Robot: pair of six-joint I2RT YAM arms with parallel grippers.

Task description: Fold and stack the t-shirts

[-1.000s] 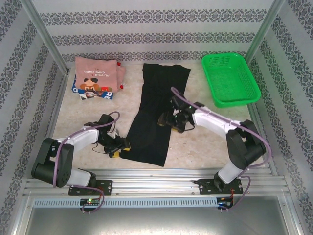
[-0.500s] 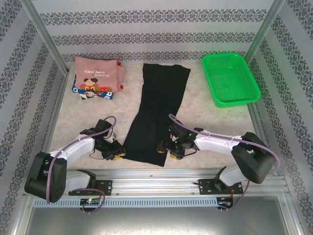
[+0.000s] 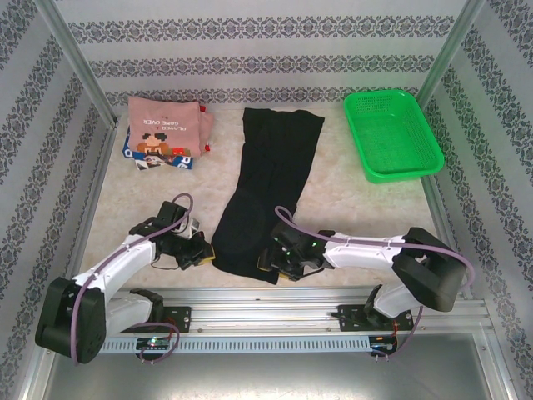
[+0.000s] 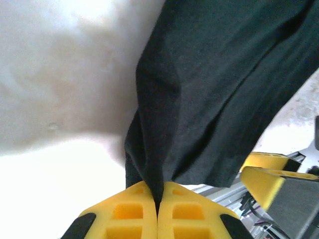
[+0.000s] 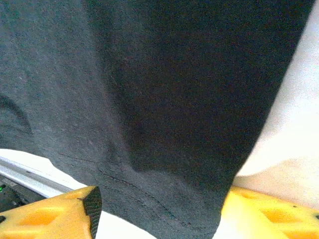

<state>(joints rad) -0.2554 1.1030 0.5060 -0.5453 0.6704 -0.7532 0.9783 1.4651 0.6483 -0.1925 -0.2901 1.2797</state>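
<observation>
The black shirt (image 3: 275, 167) lies lengthwise in the middle of the table (image 3: 366, 217). The left gripper (image 4: 158, 201) is pinching its near left corner, fingers pressed together on the cloth. The right gripper (image 5: 159, 211) stands spread astride the near hem. The pink shirt (image 3: 166, 125) sits folded at the far left.

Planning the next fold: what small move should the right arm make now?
Probably close the right gripper: its fingers stand open astride the black t-shirt's near edge, while the left gripper is shut on the other near corner.

Lab cell: aluminium frame (image 3: 77, 62), patterned walls (image 3: 266, 33)
</observation>
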